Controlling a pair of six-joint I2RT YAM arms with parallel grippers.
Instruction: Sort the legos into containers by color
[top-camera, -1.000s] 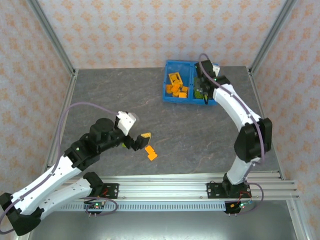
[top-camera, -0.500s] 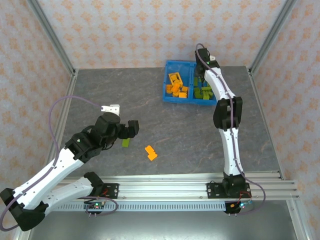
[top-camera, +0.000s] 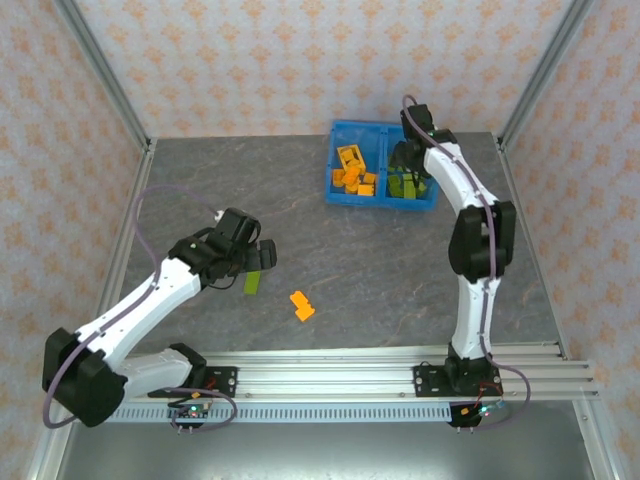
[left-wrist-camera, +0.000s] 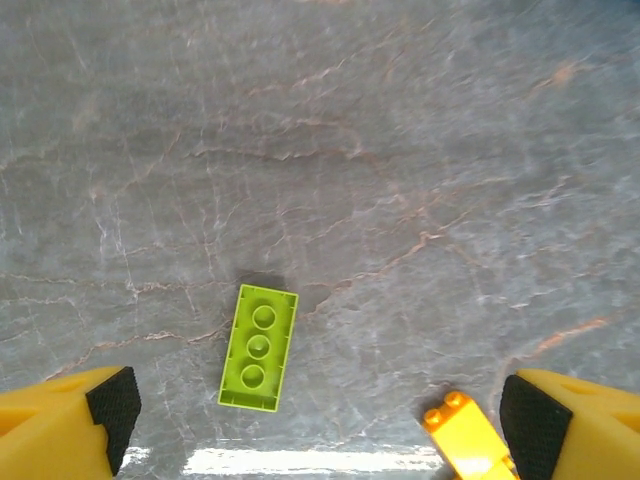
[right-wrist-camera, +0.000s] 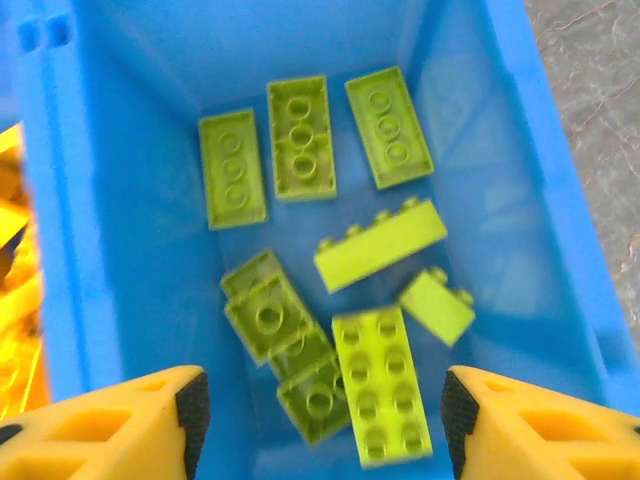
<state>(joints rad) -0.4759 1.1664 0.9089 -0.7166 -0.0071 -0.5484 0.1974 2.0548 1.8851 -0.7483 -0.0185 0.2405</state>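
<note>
On the grey table a lime green brick (left-wrist-camera: 258, 347) lies studs down, with an orange brick (left-wrist-camera: 468, 445) to its right. From above, the green brick (top-camera: 250, 283) sits just below my left gripper (top-camera: 262, 255) and the orange brick (top-camera: 301, 305) lies further right. The left gripper (left-wrist-camera: 318, 410) is open and holds nothing. My right gripper (right-wrist-camera: 322, 405) is open and hovers over the blue bin's right compartment (right-wrist-camera: 120, 120), which holds several green bricks (right-wrist-camera: 380, 395). Orange bricks (top-camera: 352, 170) fill the left compartment of the bin (top-camera: 380, 200).
The bin stands at the back of the table near the patterned wall. Metal frame posts (top-camera: 110, 90) rise at both back corners. An aluminium rail (top-camera: 330, 375) runs along the near edge by the arm bases.
My left gripper has moved down and left, uncovering the green brick. An orange brick seen beside it a second ago is still there. The right arm has shifted its pose above the bin.
</note>
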